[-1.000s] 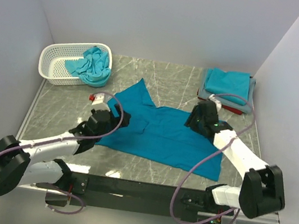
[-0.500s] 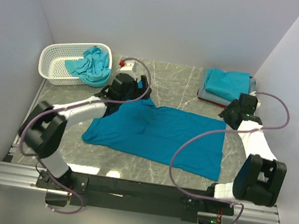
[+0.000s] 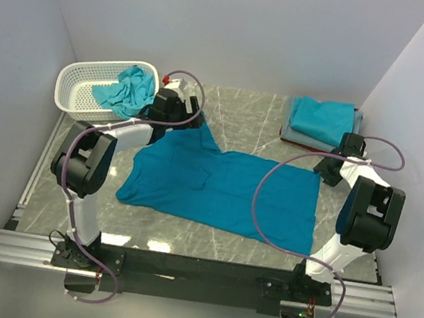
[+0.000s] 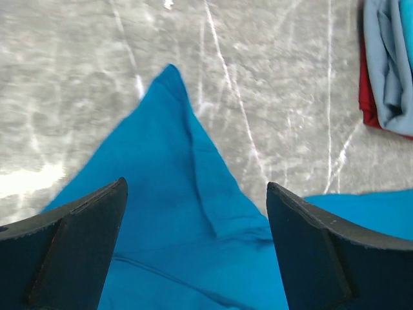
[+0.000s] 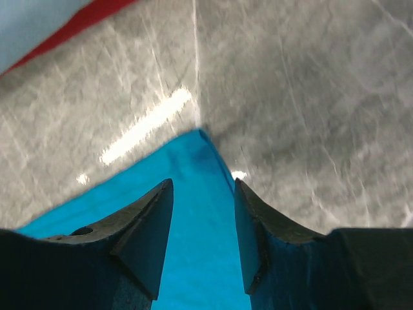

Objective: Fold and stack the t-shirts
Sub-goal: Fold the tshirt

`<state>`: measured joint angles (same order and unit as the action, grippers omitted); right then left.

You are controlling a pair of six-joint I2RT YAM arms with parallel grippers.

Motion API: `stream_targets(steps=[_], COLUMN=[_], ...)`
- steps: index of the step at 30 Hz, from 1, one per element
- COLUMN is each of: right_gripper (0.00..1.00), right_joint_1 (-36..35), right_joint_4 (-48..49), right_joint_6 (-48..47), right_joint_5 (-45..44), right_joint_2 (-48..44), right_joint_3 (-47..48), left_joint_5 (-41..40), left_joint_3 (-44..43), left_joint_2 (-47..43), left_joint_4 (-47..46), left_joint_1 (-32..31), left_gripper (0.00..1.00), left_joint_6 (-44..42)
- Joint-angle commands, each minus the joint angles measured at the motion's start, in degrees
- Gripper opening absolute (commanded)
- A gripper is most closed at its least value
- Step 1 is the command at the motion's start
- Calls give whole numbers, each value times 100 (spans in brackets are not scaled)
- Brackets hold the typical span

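Both arms have swung way out since a second ago. Back then the grippers sat over the left and right sides of the shirt, and now each one is at a far corner, with the cloth spread about as wide as before.

The left gripper [image 4: 195, 194] is spread wide with nothing in it, over the pointed far-left corner of the teal t-shirt [image 3: 223, 189]. The right gripper [image 5: 203, 187] has its fingers only partway apart. The shirt's far-right corner shows in the gap and just past the tips, but I can't tell if they touch the cloth.

From above, the left arm runs up the left side and bends in toward the basket [image 3: 78, 89]. The right arm goes up the right side and folds back in at the elbow. The teal shirt lies flat on the counter [image 3: 259, 118] between them.

The white lattice basket sits at the far left, just beside the left wrist. It holds crumpled turquoise t-shirts [image 3: 130, 88] heaped at its right end.

The stack of folded t-shirts [image 3: 323, 120] is at the far right, with turquoise on top, then grey, then red.

Only the top view shows the basket. The left wrist view catches just the stack's turquoise, grey and red edges. The right wrist view gets a red strip and some pale cloth in one corner.
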<state>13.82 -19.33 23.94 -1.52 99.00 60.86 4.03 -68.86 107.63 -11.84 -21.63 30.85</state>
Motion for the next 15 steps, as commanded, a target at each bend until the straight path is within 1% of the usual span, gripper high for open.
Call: stream_targets(steps=[1, 10, 15], right_gripper=[49, 48, 45], right_joint_1=[50, 50, 50], right_joint_4=[158, 140, 79], right_joint_6=[-92, -100, -153], right_joint_5=[-129, -129, -94], right_joint_2=[154, 541, 664], right_joint_3=[382, 576, 611], left_joint_5=[11, -245, -306], left_joint_3=[-233, -268, -488], left_joint_2=[-6, 117, 293], left_joint_4=[-170, -310, -179], left_joint_1=[79, 132, 132], left_gripper=[94, 94, 93], left_joint_6=[-62, 70, 88])
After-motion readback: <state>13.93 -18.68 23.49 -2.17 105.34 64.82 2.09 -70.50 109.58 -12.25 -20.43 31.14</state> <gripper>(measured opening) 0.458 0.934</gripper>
